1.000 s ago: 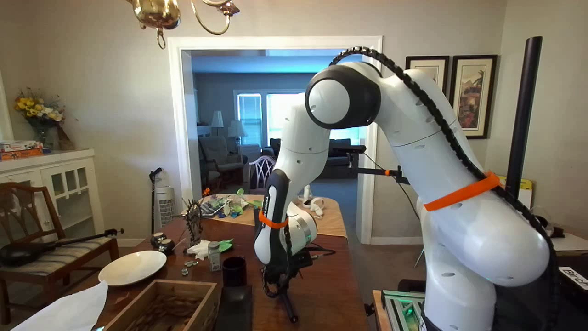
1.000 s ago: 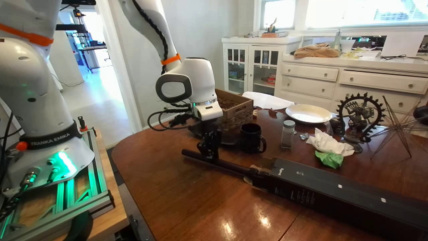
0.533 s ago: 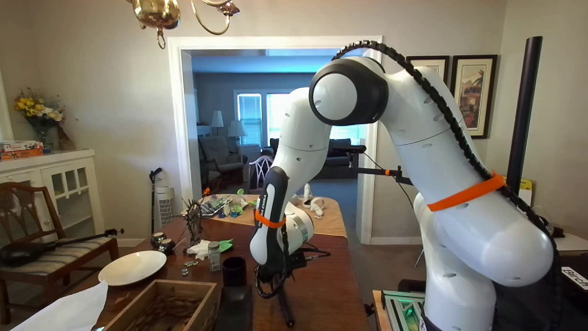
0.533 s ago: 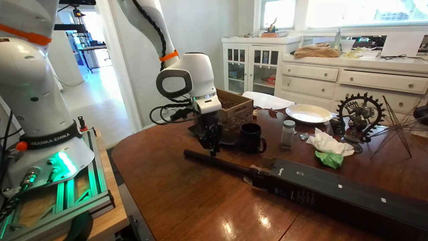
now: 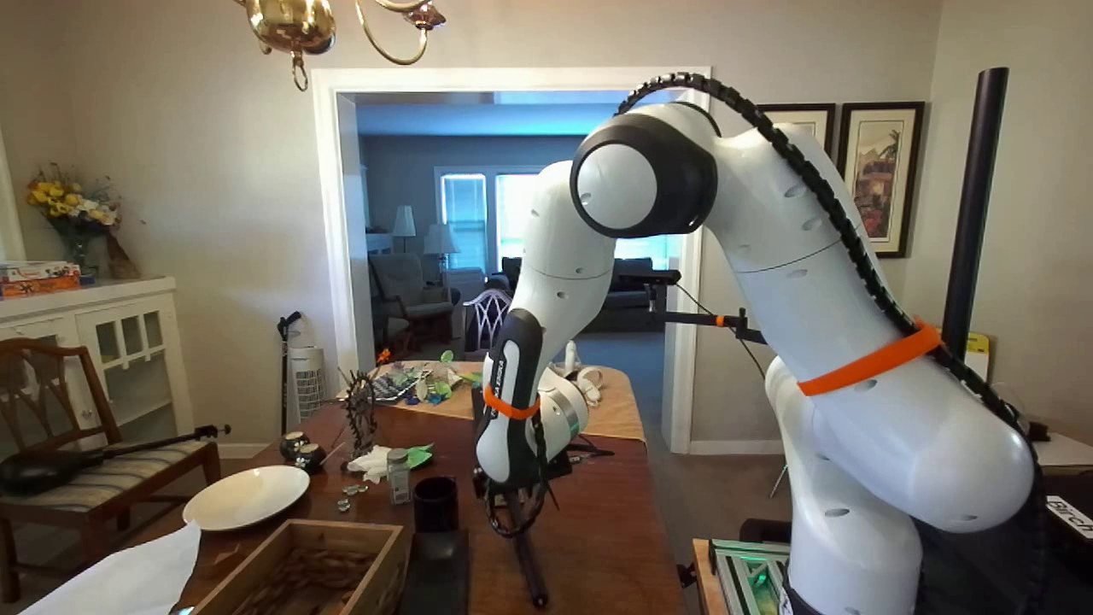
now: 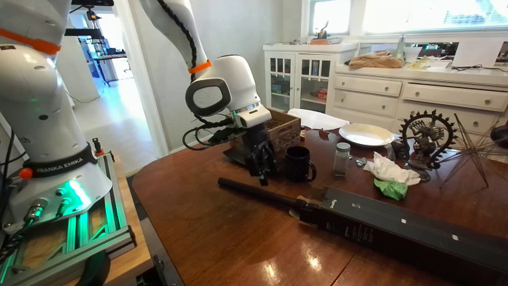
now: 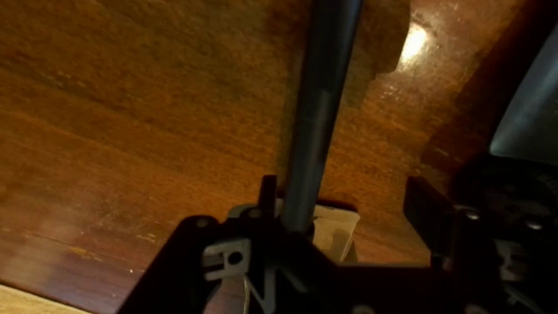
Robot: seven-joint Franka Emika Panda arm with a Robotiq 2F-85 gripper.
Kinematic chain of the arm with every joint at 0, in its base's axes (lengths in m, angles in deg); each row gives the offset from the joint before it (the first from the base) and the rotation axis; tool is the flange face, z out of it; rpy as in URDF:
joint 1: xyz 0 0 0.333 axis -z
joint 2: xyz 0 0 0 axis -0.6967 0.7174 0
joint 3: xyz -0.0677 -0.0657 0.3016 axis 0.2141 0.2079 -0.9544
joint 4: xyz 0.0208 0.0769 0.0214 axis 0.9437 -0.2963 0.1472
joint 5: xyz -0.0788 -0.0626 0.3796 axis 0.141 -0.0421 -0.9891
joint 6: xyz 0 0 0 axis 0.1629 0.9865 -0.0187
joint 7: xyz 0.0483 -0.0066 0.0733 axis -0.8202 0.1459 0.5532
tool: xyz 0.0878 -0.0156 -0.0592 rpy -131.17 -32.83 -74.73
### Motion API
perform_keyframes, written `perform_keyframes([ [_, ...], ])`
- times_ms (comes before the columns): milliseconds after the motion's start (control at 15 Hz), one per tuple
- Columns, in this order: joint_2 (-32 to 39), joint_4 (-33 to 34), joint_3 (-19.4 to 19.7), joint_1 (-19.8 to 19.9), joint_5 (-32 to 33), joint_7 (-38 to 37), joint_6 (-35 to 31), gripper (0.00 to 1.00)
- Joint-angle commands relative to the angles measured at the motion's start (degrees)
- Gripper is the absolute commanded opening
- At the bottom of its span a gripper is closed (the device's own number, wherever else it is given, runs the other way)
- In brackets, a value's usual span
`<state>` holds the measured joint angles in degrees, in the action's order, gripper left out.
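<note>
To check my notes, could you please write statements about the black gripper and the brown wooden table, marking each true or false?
1. The thin black cylindrical rod sticks out of the long black cardboard box. True.
2. The black two-fingered gripper is clamped on the rod. False: its jaws stand open.
3. The transparent cylindrical jar stands upright near the black handled mug. True.
4. The shallow round white plate rests on the box. False: it rests on the brown wooden table.

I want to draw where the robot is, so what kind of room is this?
Probably a dining room in somebody's home. There's a big wooden table, a shiny brass-coloured chandelier, and a white cabinet with glass doors.
</note>
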<state>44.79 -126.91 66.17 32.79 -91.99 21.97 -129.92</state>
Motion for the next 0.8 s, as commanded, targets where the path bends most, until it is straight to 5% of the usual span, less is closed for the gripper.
perform_keyframes([
  [0, 2.93, -0.56, -0.29, 0.87, -0.13, 4.53, -6.06, 1.0],
  [733, 9.55, 0.49, -10.99, 14.96, -2.6, 16.96, -20.18, 1.0],
])
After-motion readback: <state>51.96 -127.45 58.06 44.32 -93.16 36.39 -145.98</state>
